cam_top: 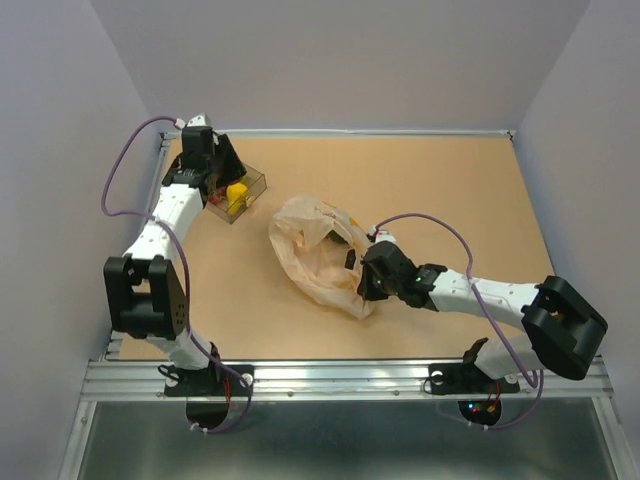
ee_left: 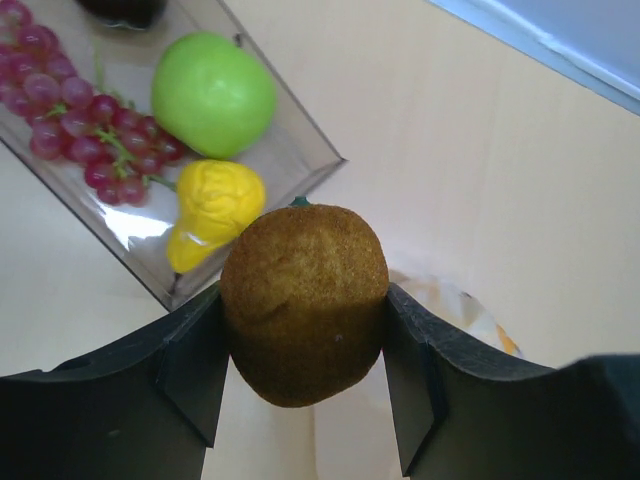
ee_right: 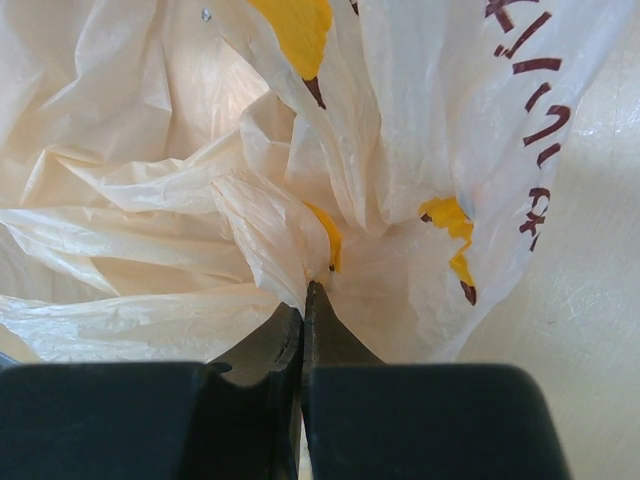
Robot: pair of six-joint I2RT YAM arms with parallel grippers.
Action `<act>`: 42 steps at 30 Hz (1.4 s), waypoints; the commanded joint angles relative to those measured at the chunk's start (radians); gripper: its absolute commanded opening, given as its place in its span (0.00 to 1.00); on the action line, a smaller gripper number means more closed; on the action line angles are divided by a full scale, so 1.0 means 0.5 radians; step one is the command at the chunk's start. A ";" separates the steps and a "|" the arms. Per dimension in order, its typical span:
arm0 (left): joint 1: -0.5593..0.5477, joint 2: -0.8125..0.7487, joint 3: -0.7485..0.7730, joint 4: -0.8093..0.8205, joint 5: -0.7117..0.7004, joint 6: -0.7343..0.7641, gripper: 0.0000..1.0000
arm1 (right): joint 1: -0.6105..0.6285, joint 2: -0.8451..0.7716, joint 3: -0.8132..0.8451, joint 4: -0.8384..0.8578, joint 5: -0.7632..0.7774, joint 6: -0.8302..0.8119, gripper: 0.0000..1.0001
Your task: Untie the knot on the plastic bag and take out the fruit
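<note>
Step in hand, I judge: taking out fruit, knot seems undone. L gripper (ee_left: 305, 370) is clamped on a brown oval fruit (ee_left: 303, 300), held above the corner of the tray (ee_left: 300, 140) at far-left of the table (cam_top: 450, 200). A green fruit (ee_left: 213, 95), a yellow fruit (ee_left: 213, 210) and grapes (ee_left: 70, 120) lie inside. The brown fruit's long axis runs along the fingers, end pointing outward. R gripper (ee_right: 304, 310) is pinched together on a fold of the bag (cam_top: 315, 255), which lies mid-table, long axis diagonal, far-left to near-right. Next probably: go lower over tray, open jaws gently.
</note>
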 commanded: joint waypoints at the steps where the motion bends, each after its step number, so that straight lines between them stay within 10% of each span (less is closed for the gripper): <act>1: 0.147 0.244 0.233 0.100 -0.266 -0.061 0.35 | 0.015 -0.021 0.048 0.025 -0.036 -0.075 0.01; 15: 0.325 0.972 0.905 0.048 -0.420 -0.028 0.98 | 0.015 0.013 0.134 0.006 -0.082 -0.179 0.07; 27: 0.188 0.198 0.011 0.179 -0.159 -0.123 0.94 | 0.015 0.006 0.131 -0.003 -0.027 -0.142 0.08; 35: -0.552 -0.561 -0.634 0.210 -0.177 -0.129 0.89 | 0.012 -0.027 0.097 -0.006 0.019 -0.105 0.09; 42: -1.174 -0.865 -0.904 0.250 -0.327 -0.365 0.86 | 0.012 -0.171 0.216 -0.125 0.163 -0.118 0.59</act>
